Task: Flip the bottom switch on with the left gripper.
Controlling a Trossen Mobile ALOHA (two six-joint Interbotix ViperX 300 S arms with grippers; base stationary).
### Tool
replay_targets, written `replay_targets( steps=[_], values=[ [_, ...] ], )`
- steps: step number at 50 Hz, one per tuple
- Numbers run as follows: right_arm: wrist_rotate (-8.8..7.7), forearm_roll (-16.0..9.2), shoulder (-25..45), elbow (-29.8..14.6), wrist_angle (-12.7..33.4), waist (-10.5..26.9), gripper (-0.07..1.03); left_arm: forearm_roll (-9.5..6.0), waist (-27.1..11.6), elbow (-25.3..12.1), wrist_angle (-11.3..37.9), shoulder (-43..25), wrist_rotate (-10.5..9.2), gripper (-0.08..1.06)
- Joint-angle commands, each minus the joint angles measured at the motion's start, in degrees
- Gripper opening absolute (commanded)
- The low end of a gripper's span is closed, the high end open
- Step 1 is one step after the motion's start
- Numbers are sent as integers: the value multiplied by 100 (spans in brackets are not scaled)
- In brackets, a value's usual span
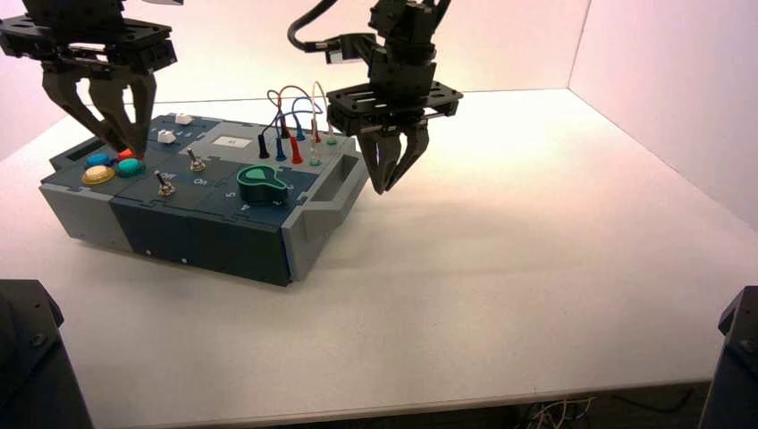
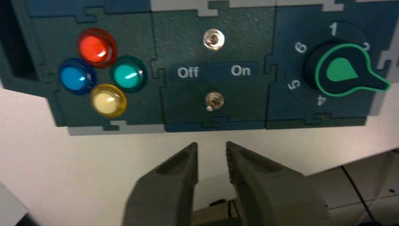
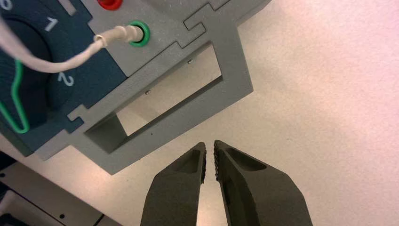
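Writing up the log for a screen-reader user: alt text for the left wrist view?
The left gripper, fingers slightly apart, hovers off the box edge, lined up with the bottom switch below the Off/On label. Four coloured buttons flank one side, a green knob the other.

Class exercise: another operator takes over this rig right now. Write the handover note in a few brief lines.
Left gripper: black claw, fingers slightly apart, holding nothing, poised by the bottom switch, right of the coloured buttons at the box's left end.
Right gripper: black claw, nearly closed, empty, idle beside the box's grey handle.
Bottom switch: small silver toggle nearest the yellow button, untouched.
Done: the approach only.
Left: push that toggle towards On.
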State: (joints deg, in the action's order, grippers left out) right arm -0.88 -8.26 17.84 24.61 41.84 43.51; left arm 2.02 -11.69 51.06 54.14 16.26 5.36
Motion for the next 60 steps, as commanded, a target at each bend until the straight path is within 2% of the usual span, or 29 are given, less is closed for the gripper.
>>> replay_targets(
  steps=[1, 5, 11, 35, 47, 60],
  values=[
    [-18, -26, -53, -141, 9, 35, 11, 132, 149, -105, -26, 35, -79, 16],
    [-18, -26, -18, -158, 9, 44, 11, 158, 264, -88, -62, 0, -114, 11],
    [-26, -26, 9, -220, 9, 44, 10, 167, 360, -70, -123, -114, -123, 10],
    [-70, -26, 44, -360, 9, 44, 10, 149, 360, -220, -246, -1020, -79, 8],
    [-105, -26, 141, -431, 0, 35, 10, 149, 360, -255, -413, -1011, -62, 8],
    [-176, -26, 237, -483, 9, 44, 10, 132, 360, -237, -510, -1002, -18, -2]
  ],
)
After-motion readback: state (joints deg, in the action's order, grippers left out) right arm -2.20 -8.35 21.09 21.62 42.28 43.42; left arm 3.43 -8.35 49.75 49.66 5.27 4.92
